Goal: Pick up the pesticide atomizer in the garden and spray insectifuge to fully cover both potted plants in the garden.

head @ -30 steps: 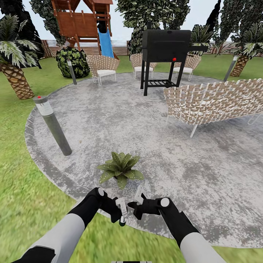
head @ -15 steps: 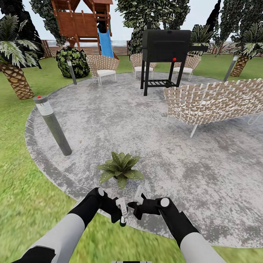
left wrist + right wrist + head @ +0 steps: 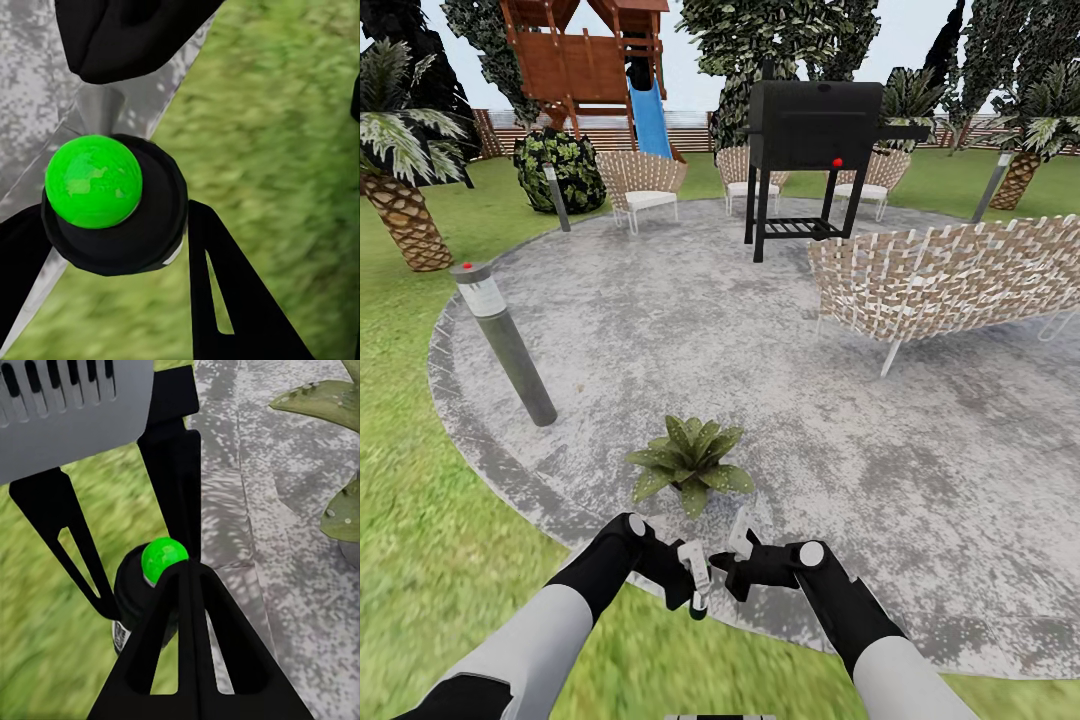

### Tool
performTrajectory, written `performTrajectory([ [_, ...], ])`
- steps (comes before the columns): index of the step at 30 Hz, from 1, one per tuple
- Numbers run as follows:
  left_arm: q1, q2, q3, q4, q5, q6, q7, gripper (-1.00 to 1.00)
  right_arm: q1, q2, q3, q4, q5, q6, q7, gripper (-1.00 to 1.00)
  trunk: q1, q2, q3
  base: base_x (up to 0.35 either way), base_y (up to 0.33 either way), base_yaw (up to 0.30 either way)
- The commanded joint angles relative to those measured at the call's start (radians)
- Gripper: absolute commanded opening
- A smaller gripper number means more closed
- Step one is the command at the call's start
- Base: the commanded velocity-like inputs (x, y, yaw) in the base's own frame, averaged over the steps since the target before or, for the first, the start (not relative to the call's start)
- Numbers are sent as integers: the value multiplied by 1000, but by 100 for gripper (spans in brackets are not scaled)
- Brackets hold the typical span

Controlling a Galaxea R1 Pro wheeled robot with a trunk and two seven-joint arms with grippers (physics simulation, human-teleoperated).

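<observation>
One potted plant (image 3: 690, 460), a low rosette of pointed green leaves, stands on the round grey patio (image 3: 760, 330) just beyond my hands; its leaves (image 3: 330, 457) show in the right wrist view. My left gripper (image 3: 697, 588) is shut on the pesticide atomizer (image 3: 112, 202), a small dark bottle with a pale label whose top is a bright green ball (image 3: 165, 556). My right gripper (image 3: 732, 572) is beside it, empty, with its fingertips (image 3: 187, 577) pressed together close to the bottle. Both hands hang over the patio's near edge. A second potted plant is out of view.
A grey bollard lamp (image 3: 505, 340) stands left of the plant at the patio's rim. Farther back are a woven bench (image 3: 950, 275), a black grill (image 3: 815, 150) and woven chairs (image 3: 643, 185). Lawn (image 3: 420, 560) surrounds the patio, with a palm (image 3: 400, 190) at left.
</observation>
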Motion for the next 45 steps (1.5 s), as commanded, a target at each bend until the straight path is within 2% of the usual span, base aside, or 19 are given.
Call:
performTrajectory([
  [1,0,0,-1,-2,1,11,-5,-100,0,0,-1,-1,10,-8,1,-100,0,0,-1,0,0,0],
  [16,0,-5,-1,-5,3,11,-5,-100,0,0,-1,-1,11,-8,1,-100,0,0,-1,0,0,0],
  [19,0,1,-1,0,-3,8,1,-100,0,0,-1,-1,10,-8,1,-100,0,0,-1,0,0,0],
  [21,2,17,-5,1,-11,8,2,-100,0,0,-1,-1,10,-8,1,-100,0,0,-1,0,0,0],
  [24,3,85,-8,2,-15,9,2,-100,0,0,-1,0,10,-9,2,-100,0,0,-1,0,0,0],
  [29,5,167,-8,4,-12,8,2,-100,0,0,-1,2,11,-10,3,-100,0,0,-1,0,0,0],
  [30,5,182,-8,6,-11,7,3,-100,0,0,-1,3,12,-10,3,100,0,0,-1,0,0,0],
  [35,5,230,1,48,-7,-2,11,-100,0,-1,-5,6,12,-11,1,100,0,0,-1,0,0,0],
  [38,5,240,5,61,4,-3,79,-100,0,-6,-8,11,14,-12,-4,100,0,0,-1,0,0,0],
  [39,5,240,11,84,21,-3,126,-100,1,-9,-8,13,14,-13,-5,100,0,0,-1,0,0,0],
  [40,5,241,34,130,70,-4,202,-100,2,-18,-9,17,15,-13,-7,100,0,0,-1,0,0,0],
  [41,5,241,47,158,105,-7,246,-100,3,-26,-9,24,15,-14,-8,100,0,0,-1,0,0,0],
  [44,8,243,68,277,286,-71,467,-100,5,-52,-11,98,15,-18,-36,100,0,0,-1,0,0,0],
  [45,26,244,70,315,366,-122,561,-100,6,-60,-11,140,14,-21,-107,100,0,0,-1,0,0,0],
])
